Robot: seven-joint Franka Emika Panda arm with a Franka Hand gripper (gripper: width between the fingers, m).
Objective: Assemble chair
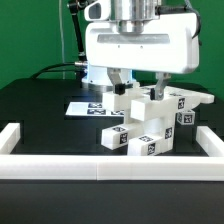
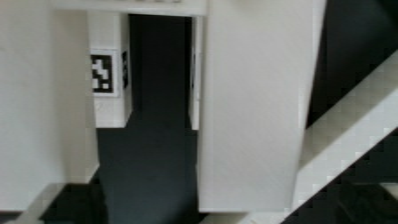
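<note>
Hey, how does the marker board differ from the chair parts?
The marker board lies thin and flat; the chair parts stand stacked and blocky. The marker board sits off to the exterior view's left; the chair parts sit under the hand. Both are white with black-and-white tags.

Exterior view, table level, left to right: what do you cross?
border rail (left arm) → marker board → chair parts → border rail again (right arm)
</note>
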